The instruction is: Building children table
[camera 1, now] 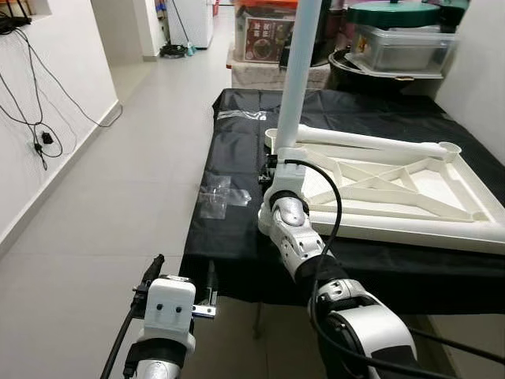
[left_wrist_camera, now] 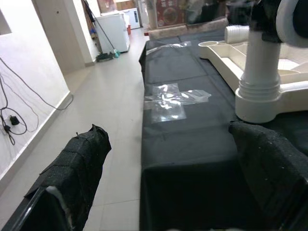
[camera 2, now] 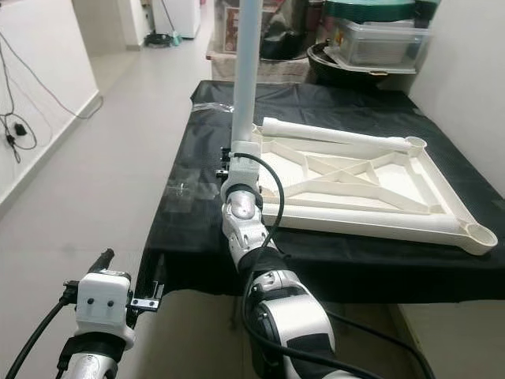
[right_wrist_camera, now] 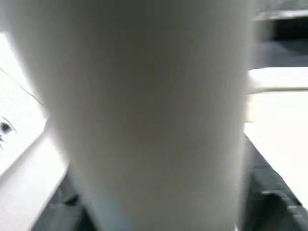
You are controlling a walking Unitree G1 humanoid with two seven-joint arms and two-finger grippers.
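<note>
Table leg: you have a white round leg (camera 1: 298, 75) standing upright at the near-left corner of the upturned children's table (camera 1: 442, 207); its ribbed foot sits in that corner's socket, seen clearly in the left wrist view (left_wrist_camera: 260, 82).
Children's table: it lies upside down on the black-covered tabletop (camera 1: 237, 170), ribs and diagonal braces facing up, with open round sockets at the other corners. A second white leg (camera 1: 371, 141) lies flat along the far edge of the frame.
Right tool: your right tool (camera 1: 278, 167) is at the base of the upright leg, a little above where leg meets table corner. The right wrist view has the leg pressed up close and blurred, so the tool looks wrapped around it, but you cannot tell from these pictures how far its fingers are closed.
Left tool: your left tool (left_wrist_camera: 163, 192) hangs low off the near-left edge of the tabletop, its two black fingers (left_wrist_camera: 72, 168) spread wide with nothing between them.
Tape: strips of clear tape are stuck on the black cover to the left of the table frame, near the edge.
Surroundings: grey tiled floor (camera 1: 118, 197) runs along the left; storage boxes (camera 1: 402, 43) are stacked beyond the far end of the tabletop; cables (camera 1: 39, 126) hang down the left wall.
</note>
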